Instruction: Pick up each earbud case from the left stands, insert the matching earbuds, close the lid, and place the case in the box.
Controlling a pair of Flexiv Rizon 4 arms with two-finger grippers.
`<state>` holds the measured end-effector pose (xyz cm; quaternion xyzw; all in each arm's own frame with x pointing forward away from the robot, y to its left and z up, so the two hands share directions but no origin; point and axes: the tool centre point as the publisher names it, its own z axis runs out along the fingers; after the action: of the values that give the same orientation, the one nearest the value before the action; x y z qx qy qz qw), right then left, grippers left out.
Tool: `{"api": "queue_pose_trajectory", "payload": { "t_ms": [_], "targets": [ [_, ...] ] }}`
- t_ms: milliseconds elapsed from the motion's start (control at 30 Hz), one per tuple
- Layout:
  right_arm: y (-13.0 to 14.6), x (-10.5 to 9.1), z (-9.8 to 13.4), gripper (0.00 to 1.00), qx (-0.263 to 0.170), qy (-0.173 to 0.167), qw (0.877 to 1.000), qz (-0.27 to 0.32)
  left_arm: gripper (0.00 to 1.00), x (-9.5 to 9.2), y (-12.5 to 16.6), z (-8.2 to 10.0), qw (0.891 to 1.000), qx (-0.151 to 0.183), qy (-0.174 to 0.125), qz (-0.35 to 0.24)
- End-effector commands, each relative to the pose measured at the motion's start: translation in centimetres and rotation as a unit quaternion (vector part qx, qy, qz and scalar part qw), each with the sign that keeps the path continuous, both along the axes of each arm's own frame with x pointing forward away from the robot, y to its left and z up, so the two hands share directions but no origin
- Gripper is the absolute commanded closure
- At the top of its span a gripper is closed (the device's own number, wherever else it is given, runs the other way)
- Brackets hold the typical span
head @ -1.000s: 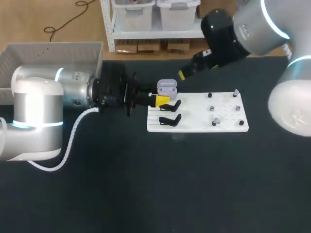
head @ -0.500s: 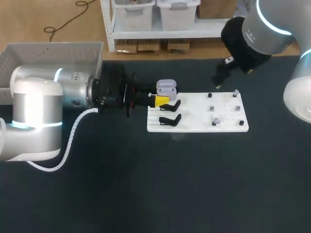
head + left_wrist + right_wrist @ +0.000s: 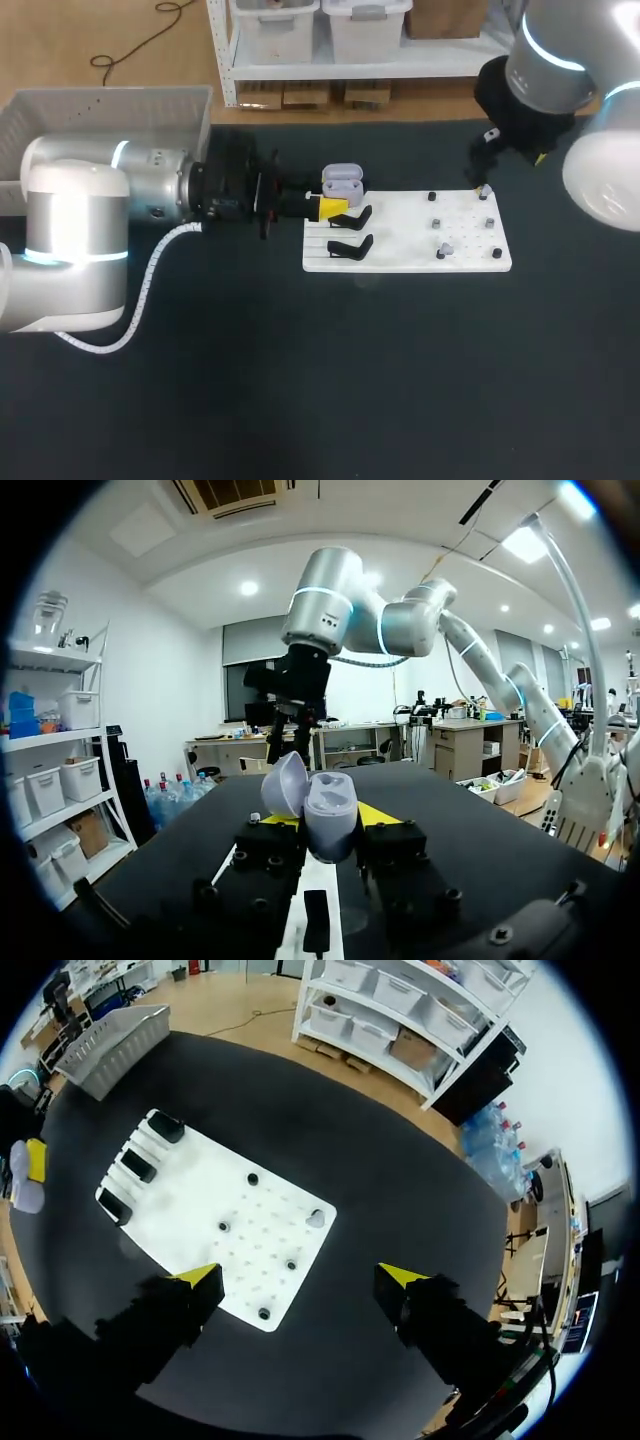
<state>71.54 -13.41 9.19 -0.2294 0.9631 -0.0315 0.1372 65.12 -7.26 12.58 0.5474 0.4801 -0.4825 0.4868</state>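
My left gripper [image 3: 330, 207] is shut on a lavender earbud case [image 3: 342, 182] with its lid up, just off the left end of the white board [image 3: 400, 262]. In the left wrist view the case [image 3: 328, 818] sits upright between the yellow tips, lid [image 3: 282, 785] tilted back. Two black stands [image 3: 350, 216] on the board's left end are bare. My right gripper [image 3: 484, 172] hangs open above the board's far right corner, over a pale earbud [image 3: 485, 190]. In its wrist view the right gripper [image 3: 300, 1278] is high over the board [image 3: 200, 1200] and the earbud [image 3: 316, 1218]. Another pale earbud [image 3: 446, 247] lies nearer.
A grey basket [image 3: 100, 100] stands at the table's far left, behind my left arm. Several small dark pegs [image 3: 432, 197] dot the board's right half. Dark tabletop stretches in front of the board.
My right arm has swung to the right, from above the held case to the board's far right corner. The left arm and case have not moved.
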Motion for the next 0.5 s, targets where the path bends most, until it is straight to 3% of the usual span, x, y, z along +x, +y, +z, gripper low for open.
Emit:
{"api": "queue_pose_trajectory", "payload": {
  "t_ms": [33,500],
  "targets": [
    [0.0,1.8,-1.4,0.0,0.003,0.024,1.0,-0.001,1.0,-0.2,0.0,0.0,1.0,-0.001,-0.001,0.003],
    [-0.4,2.2,-2.5,0.0,0.01,0.039,0.999,-0.009,1.0,-0.2,0.0,0.0,1.0,-0.001,-0.001,0.003]
  ]
}}
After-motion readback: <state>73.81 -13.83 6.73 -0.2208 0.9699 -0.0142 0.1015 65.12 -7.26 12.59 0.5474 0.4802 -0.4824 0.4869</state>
